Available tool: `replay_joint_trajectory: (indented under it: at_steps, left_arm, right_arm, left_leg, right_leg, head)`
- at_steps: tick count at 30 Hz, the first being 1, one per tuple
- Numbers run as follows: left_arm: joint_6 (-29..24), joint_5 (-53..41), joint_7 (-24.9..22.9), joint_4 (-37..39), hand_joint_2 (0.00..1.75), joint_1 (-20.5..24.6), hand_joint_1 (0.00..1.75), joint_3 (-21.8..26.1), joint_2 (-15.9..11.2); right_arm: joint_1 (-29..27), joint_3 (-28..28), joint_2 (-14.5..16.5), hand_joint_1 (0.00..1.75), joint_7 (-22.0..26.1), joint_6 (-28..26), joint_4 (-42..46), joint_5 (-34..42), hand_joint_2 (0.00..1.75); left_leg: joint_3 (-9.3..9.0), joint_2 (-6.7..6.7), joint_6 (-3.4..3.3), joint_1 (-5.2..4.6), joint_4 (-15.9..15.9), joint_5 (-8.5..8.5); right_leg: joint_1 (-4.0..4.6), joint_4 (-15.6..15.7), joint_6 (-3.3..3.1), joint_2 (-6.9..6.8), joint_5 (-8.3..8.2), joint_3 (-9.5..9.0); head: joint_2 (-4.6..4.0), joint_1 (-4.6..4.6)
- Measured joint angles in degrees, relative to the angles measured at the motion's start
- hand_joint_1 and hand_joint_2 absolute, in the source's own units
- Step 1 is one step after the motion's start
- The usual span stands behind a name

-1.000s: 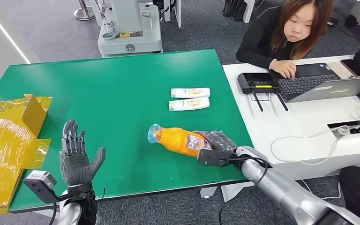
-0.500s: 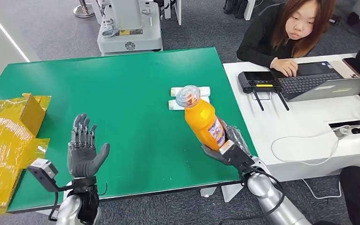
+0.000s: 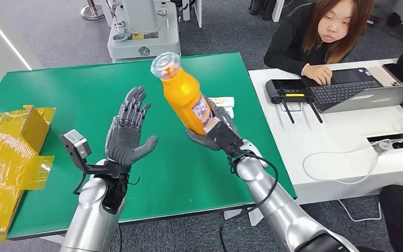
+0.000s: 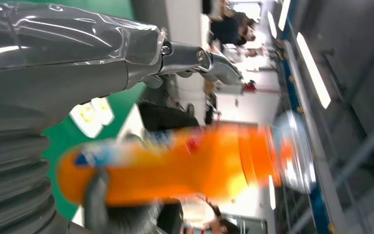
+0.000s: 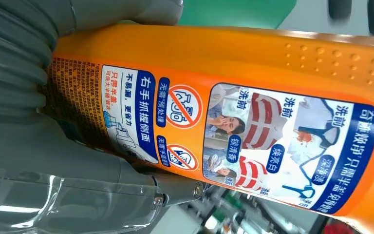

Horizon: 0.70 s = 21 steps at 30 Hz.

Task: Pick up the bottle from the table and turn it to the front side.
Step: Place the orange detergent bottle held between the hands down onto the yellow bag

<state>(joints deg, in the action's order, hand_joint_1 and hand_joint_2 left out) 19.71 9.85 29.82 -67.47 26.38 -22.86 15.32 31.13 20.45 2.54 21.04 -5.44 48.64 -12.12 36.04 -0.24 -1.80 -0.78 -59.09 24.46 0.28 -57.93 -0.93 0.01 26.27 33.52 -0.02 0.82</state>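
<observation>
Bottle's up off the worktop, turn not finished!

Below me the green worktop (image 3: 84, 105) stretches out, and the pick-up half looks done: my orange bottle (image 3: 184, 97) is in the air above it, clear of the surface, right in front of me. My right robot hand (image 3: 215, 131) is clamped around its lower body, fingers wrapped on the label end. The bottle's long axis runs nearly upright, tilted so the clear cap (image 3: 165, 64) points up and a bit toward my left, base down in my palm. My left robot hand (image 3: 128, 134) stands just beside it, palm facing the bottle, fingers spread and touching nothing. In my right wrist view a printed panel of small text and pictures (image 5: 253, 131) faces the camera; I judge the rotation to the front side is what remains.
</observation>
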Motion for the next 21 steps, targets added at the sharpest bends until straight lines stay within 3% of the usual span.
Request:
replay_joint_trajectory:
  at_steps: [4,9,14,21]
  left_arm:
    - [0.83,-0.48,-1.66,-0.01,1.75,2.81,0.00,-0.54,0.79]
    - [1.21,-1.66,-2.01,0.41,1.75,4.37,0.00,0.11,0.29]
    - [0.66,-3.54,0.86,3.82,1.75,6.27,0.00,0.69,-0.88]
    - [-1.05,-6.49,3.83,12.09,1.75,11.00,0.00,1.42,-3.13]
  right_arm:
    - [4.70,1.48,4.47,1.75,-0.87,1.04,-6.53,-1.63,1.75]
    - [7.53,2.72,7.87,1.75,-0.81,0.98,-13.15,-4.12,1.75]
    - [8.30,4.25,9.60,1.75,0.24,2.28,-17.32,-6.43,1.75]
    - [8.01,8.71,9.74,1.75,-0.15,4.16,-19.82,-10.15,1.75]
  left_leg:
    - [0.01,-0.02,0.02,0.02,0.01,-0.01]
    - [0.03,0.01,0.03,0.03,0.03,0.00]
    - [0.06,-0.01,0.03,0.02,0.03,0.00]
    - [0.06,-0.03,0.04,0.01,0.02,-0.02]
  right_leg:
    - [0.01,-0.02,-0.01,-0.01,0.01,0.03]
    - [0.01,-0.02,-0.02,0.02,0.02,0.08]
    - [0.01,-0.02,-0.02,0.01,0.02,0.09]
    - [0.00,-0.02,-0.02,-0.01,0.01,0.10]
  head:
    - [0.00,-0.01]
    - [0.00,-0.01]
    - [0.00,0.00]
    - [0.00,-0.01]
